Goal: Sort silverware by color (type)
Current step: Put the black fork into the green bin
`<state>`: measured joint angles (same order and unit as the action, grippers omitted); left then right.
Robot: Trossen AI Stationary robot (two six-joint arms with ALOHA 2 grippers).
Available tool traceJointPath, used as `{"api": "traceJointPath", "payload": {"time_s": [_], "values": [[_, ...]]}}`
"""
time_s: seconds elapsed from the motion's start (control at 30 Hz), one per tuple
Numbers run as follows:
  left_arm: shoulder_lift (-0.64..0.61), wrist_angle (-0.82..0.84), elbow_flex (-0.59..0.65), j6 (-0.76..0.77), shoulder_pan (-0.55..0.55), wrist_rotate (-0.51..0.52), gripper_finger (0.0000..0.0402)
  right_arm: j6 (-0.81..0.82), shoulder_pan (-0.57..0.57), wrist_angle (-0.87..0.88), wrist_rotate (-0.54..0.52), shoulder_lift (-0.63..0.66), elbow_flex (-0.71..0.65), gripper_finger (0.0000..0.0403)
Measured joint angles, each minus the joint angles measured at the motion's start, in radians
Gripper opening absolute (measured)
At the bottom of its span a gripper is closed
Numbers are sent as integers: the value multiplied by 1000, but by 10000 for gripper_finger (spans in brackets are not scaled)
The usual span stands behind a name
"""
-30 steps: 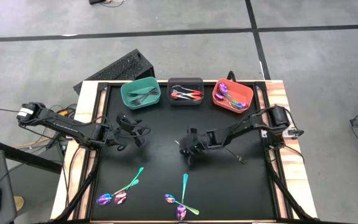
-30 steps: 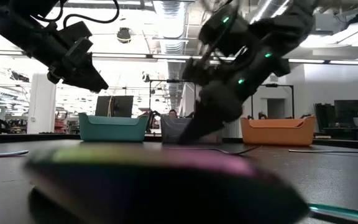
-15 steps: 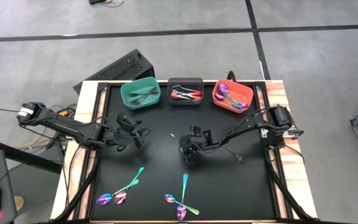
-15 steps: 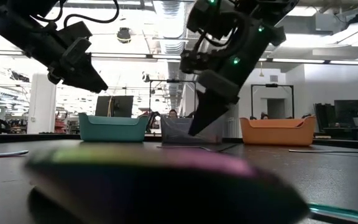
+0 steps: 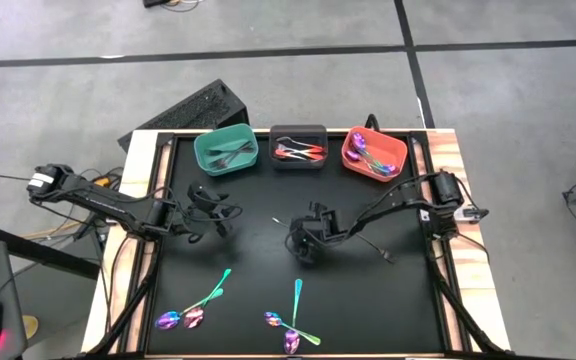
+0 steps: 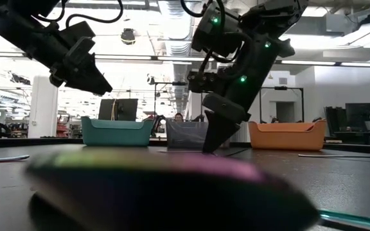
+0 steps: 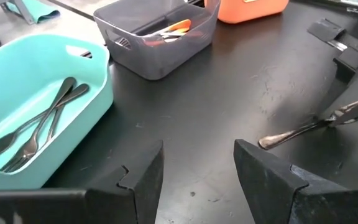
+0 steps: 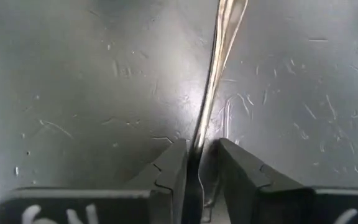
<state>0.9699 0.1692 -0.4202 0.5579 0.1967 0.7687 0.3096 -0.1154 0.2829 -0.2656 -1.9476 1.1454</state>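
The right hand [image 5: 301, 243] has come down and now pinches a silver utensil [image 7: 303, 129] on the surface [image 5: 258, 260], ready to lift; the left hand [image 5: 211, 210] waits wide.

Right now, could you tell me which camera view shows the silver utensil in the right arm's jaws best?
The right wrist view: the silver utensil fills the frame, its handle pinched by the right gripper. The left wrist view shows it sideways, farther off. The high view gives only a thin sliver; in the low view it is barely discernible.
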Motion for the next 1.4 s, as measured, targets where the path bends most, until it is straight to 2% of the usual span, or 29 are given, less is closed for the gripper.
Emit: {"api": "traceJointPath", "payload": {"time_s": [0.23,0.47,0.53,0.63,0.7,0.77,0.83,0.9,1.0,1.1,1.2,1.3,1.4], "values": [[19,-51,0,-5,0,-2,183,-71,8,-29,-19,-2,-4,14],[115,-224,0,-178,19,-59,183,-80,45,-107,-13,-26,-3,6],[150,-278,0,-241,18,-109,183,-82,43,-142,-7,-28,-5,6],[225,-393,0,-346,0,-244,183,-82,33,-237,-2,-34,-8,5],[272,-473,0,-368,-4,-269,183,-71,29,-308,-7,-34,-8,4],[297,-509,-8,-361,2,-225,183,-51,27,-357,-68,-33,-7,3],[289,-471,-29,-326,7,-165,183,-12,32,-355,-192,-32,-6,3],[245,-359,-58,-284,9,-99,183,36,50,-352,-297,-32,-7,3],[160,-171,-92,-253,8,-13,183,34,76,-410,-337,-32,-7,3],[57,-67,-115,-290,-26,23,183,-37,111,-509,-289,-32,-7,2],[-52,-47,-116,-381,-109,-22,183,-121,178,-665,-138,-12,-7,2],[-140,-46,-116,-475,-226,-137,183,-155,255,-861,18,-7,-3,1],[-187,-66,-111,-542,-360,-294,183,-210,321,-1020,192,-10,-6,1]]}}
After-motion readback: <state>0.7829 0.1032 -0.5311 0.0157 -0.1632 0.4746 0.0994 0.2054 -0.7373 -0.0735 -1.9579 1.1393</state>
